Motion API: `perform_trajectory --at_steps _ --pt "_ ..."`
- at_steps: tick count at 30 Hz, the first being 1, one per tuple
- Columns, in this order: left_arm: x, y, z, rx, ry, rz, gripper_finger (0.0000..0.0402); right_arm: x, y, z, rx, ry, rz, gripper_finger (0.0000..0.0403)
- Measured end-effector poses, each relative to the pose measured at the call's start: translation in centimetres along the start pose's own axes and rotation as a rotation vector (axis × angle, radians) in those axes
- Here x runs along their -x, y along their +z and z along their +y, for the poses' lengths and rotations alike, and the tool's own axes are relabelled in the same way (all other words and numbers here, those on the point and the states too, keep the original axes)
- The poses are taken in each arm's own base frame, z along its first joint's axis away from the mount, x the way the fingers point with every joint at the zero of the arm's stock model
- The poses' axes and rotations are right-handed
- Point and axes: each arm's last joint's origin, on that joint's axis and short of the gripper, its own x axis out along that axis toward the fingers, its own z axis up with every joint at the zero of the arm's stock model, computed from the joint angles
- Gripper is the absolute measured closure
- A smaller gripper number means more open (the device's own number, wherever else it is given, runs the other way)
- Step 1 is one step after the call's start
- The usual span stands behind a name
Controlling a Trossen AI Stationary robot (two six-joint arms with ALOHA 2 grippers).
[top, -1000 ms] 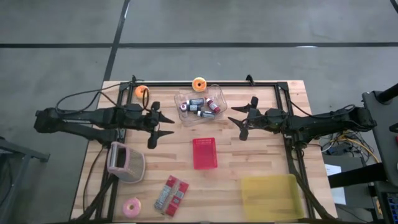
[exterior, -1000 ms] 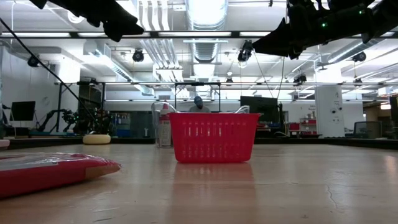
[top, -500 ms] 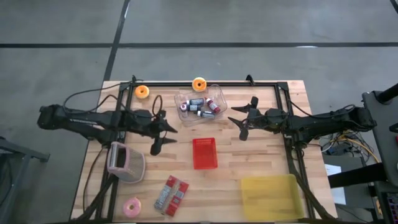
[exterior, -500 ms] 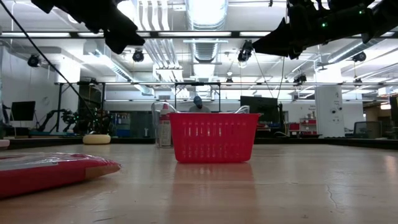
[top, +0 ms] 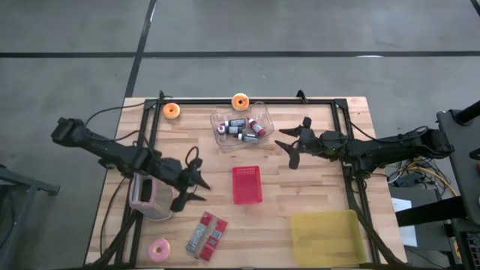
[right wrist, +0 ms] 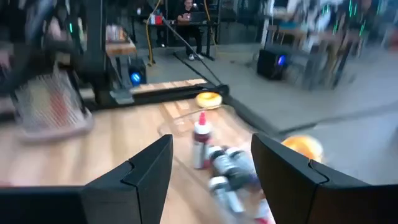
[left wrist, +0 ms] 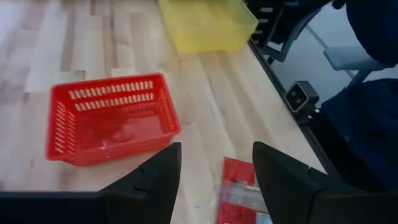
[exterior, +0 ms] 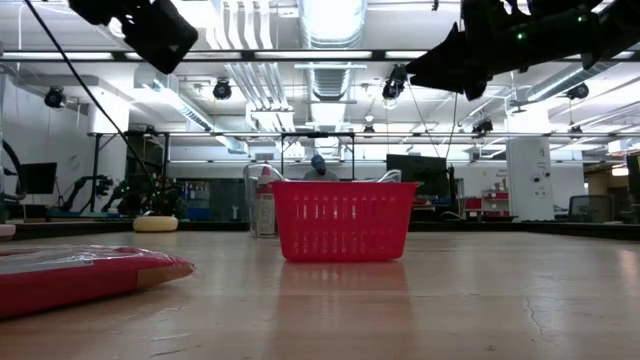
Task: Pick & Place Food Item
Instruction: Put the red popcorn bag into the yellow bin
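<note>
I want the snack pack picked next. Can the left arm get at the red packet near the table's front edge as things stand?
Probably yes. The left hand hangs open above and a little behind the red packet, with only bare table between; the pink holder sits off to the side.

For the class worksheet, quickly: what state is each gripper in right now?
Left gripper: jaws open, holding nothing, above the table beside the red basket.
Right gripper: jaws open, holding nothing.
</note>
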Motion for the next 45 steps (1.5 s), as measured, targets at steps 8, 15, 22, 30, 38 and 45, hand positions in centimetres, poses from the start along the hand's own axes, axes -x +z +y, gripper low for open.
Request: perform_trajectory --at_steps 8,15,22,30,38,45 --pt "-0.8 -0.6 -1.6 0.061 0.053 0.015 0.0199 0.0 0.1 -0.2 -0.281 -0.022 -0.014 0.0188" --pt "-1.6 -1.3 -3.0 0.052 0.01 0.065 0.0199 -0.3 -0.3 -0.1 -0.267 -0.015 0.012 0.0188" --pt "-3.1 -1.8 -4.1 0.057 -0.021 0.085 0.02 -1.0 -1.3 0.1 -0.255 -0.02 0.068 0.0188" --pt "-4.3 -2.4 -4.2 0.088 -0.013 0.13 0.02 -1.8 -2.5 0.3 -0.237 -0.029 0.123 0.0188" --pt "-4.4 -2.4 -4.2 0.06 -0.012 0.126 0.02 -1.8 -2.2 0.6 -0.252 0.036 0.108 0.0188" --pt "-4.5 -2.5 -4.2 0.08 -0.009 0.13 0.02 -1.6 -1.7 1.4 -0.271 0.221 0.091 0.0188"
